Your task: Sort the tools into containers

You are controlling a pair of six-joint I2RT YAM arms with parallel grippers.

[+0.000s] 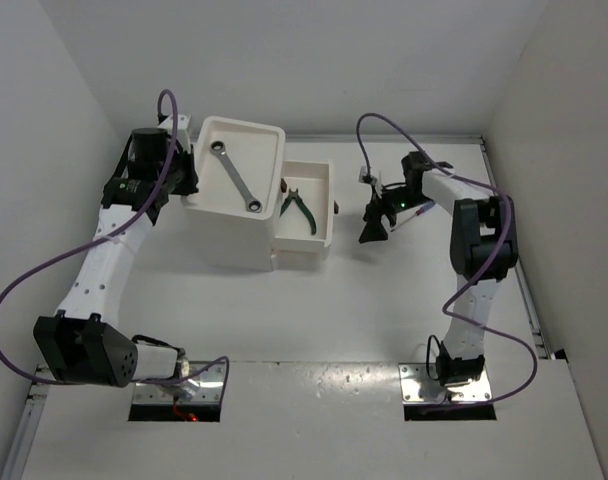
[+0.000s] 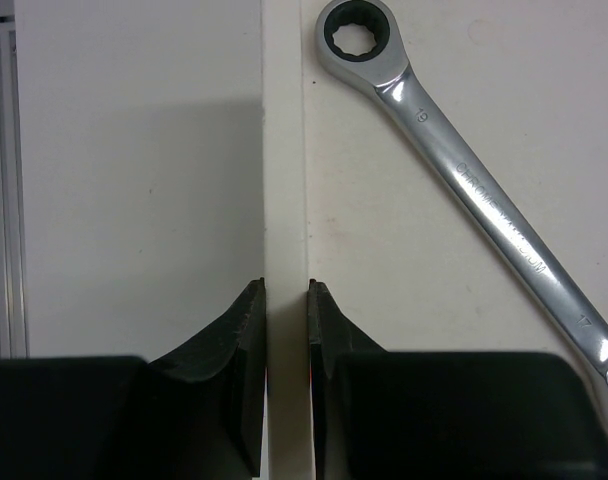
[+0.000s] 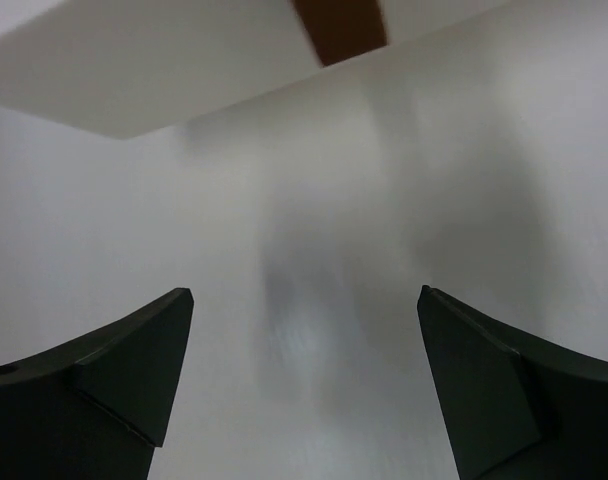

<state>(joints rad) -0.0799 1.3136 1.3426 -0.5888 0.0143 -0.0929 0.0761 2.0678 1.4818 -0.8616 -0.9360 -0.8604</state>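
The white drawer unit (image 1: 234, 235) stands left of centre. A silver wrench (image 1: 236, 178) lies diagonally in its tray top and also shows in the left wrist view (image 2: 464, 180). One drawer (image 1: 324, 238) is pulled out to the right, with green-handled pliers (image 1: 304, 210) inside. My left gripper (image 1: 189, 187) is shut on the tray's left rim (image 2: 284, 150), one finger on each side (image 2: 286, 290). My right gripper (image 1: 372, 228) is open and empty above the table just right of the drawer (image 3: 304, 295). The drawer's brown handle (image 3: 339, 28) is ahead of it. Another tool lies on the table beside my right gripper.
White walls close in the table on the left, back and right. A metal rail (image 1: 529, 300) runs along the right edge. The two arm bases (image 1: 454, 375) sit at the near edge.
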